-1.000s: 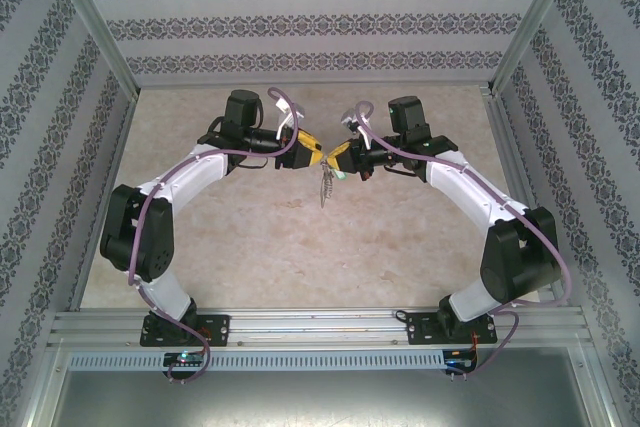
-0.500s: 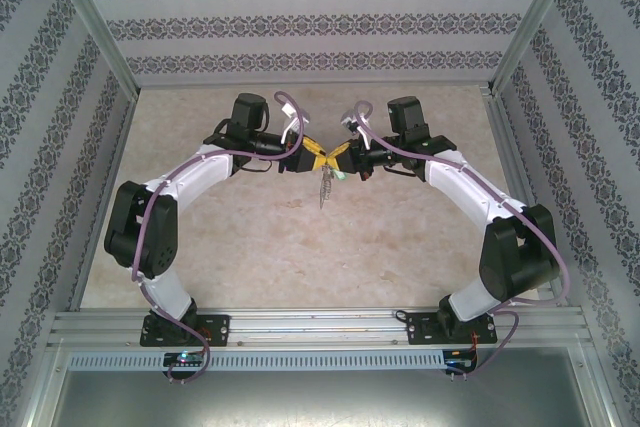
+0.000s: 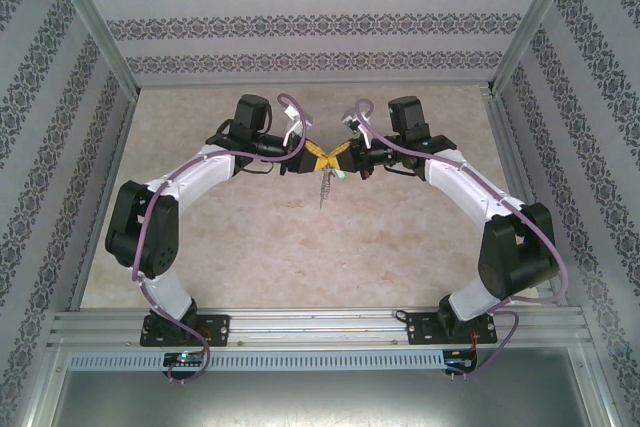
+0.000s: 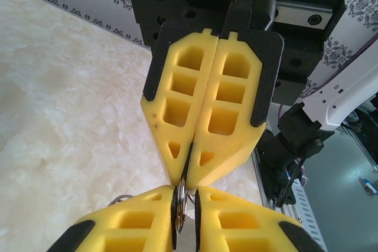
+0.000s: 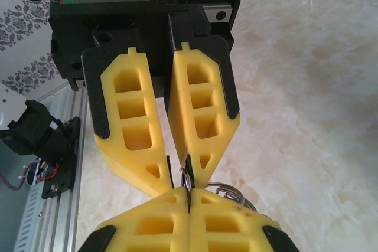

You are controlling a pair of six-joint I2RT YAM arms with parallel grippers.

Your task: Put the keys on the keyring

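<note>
Above the table's middle my two grippers meet tip to tip. My right gripper (image 3: 334, 157) (image 5: 189, 198) is shut on a thin silver ring seen edge-on. From the meeting point hangs the grey keyring (image 3: 323, 188), long and narrow. The keys' green tag (image 3: 343, 175) shows as a speck just under the right gripper; the key itself is too small to make out. My left gripper (image 3: 314, 154) (image 4: 188, 199) stands narrowly open, a flat metal piece (image 4: 181, 208) lying against one pad with a gap to the other. Silver wire loops (image 5: 230, 193) stick out beside the right fingers.
The beige marble-patterned tabletop (image 3: 250, 237) lies bare below the grippers. Patterned walls close in the back and sides, and an aluminium rail (image 3: 320, 325) carrying the arm bases runs along the near edge.
My left gripper has moved right until its tips meet the right gripper's. The right gripper and the hanging keyring have stayed where they were.
</note>
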